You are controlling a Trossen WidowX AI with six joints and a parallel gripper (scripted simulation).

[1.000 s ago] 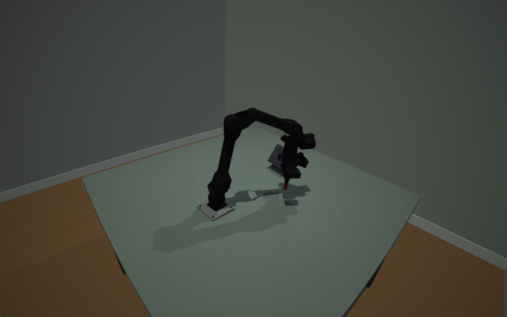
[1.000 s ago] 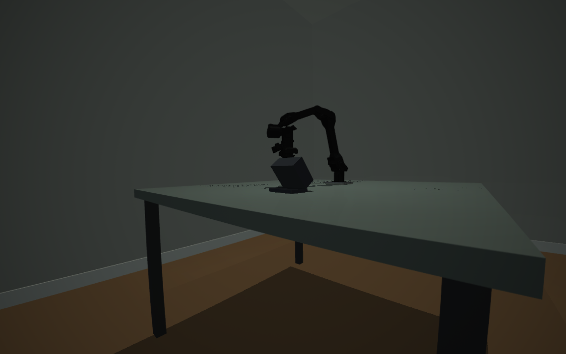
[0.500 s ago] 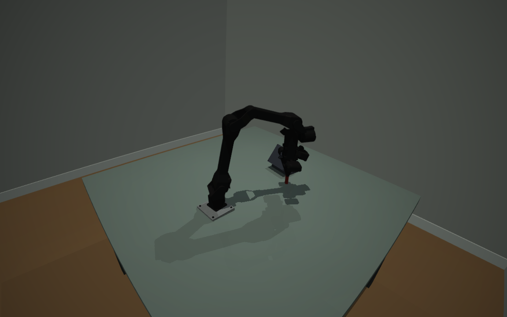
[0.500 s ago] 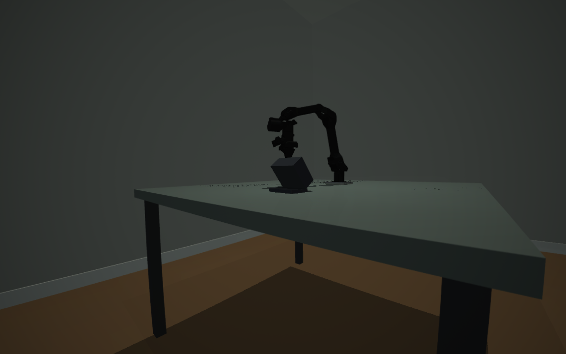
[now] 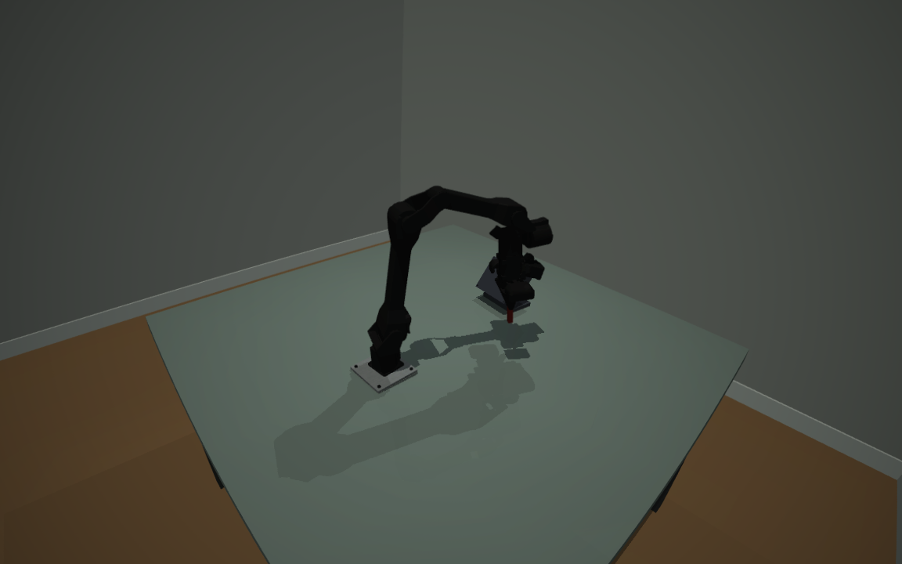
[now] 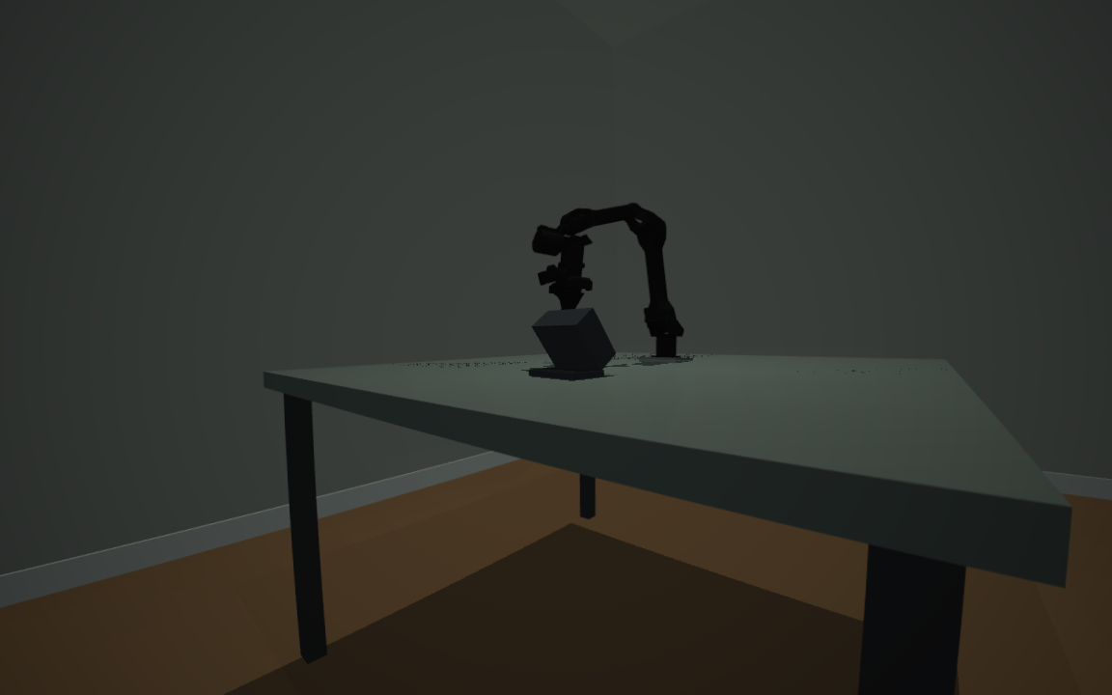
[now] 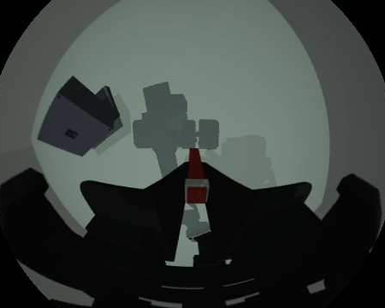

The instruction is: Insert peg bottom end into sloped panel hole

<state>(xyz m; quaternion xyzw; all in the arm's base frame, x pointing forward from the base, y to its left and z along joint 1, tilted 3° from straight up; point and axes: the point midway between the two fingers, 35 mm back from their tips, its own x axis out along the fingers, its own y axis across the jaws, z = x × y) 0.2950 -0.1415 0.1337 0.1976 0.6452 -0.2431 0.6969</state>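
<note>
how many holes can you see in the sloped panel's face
1. A single small dark hole sits near the middle of the sloped panel face, at the left of the wrist view. In the exterior view that face is turned away, so it cannot be checked there.

Quick count: one black arm (image 5: 398,280) bolted down on one grey base plate (image 5: 383,376), with one gripper (image 5: 516,294) on the end, and one red peg (image 5: 509,315) (pinched between the fingers and hanging clear above the table). There's one sloped panel (image 7: 73,120) with just one small hole (image 7: 71,133) in its face, all sitting on one grey-green table (image 5: 440,435). From the exterior view I can make out three table legs (image 6: 304,527).
</note>
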